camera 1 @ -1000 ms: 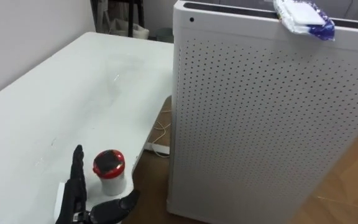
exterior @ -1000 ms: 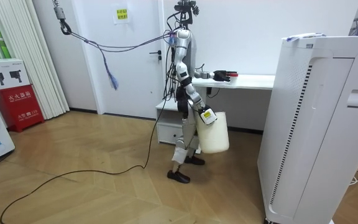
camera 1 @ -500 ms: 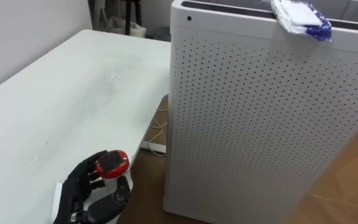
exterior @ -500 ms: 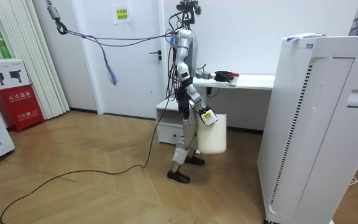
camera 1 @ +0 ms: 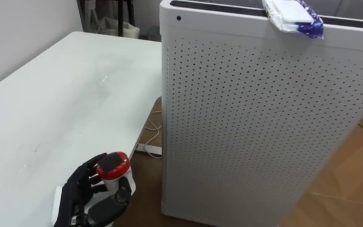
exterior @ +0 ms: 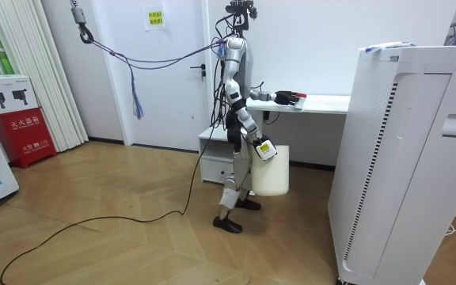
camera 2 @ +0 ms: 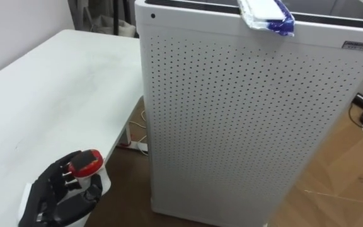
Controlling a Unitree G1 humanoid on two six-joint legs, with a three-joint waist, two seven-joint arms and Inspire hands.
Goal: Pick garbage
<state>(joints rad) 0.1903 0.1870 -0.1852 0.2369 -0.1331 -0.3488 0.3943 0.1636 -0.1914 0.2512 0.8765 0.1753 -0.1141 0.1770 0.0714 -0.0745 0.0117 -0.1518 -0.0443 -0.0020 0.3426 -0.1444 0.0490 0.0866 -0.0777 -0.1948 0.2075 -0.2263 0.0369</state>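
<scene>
Red-capped cup (camera 1: 113, 168) is at the table's (camera 1: 55, 107) near corner, by the edge, in the L hand (camera 1: 86, 197), w/ fingers curled round its white body; can't tell if it's touching the tabletop. R hand (exterior: 261, 147) hangs below table height at a white bin (exterior: 272, 174); it's holding the bin.

white table (camera 1: 55, 94), perforated white unit (camera 1: 263, 126) w/ wipes pack (camera 1: 292, 16) on top
</scene>
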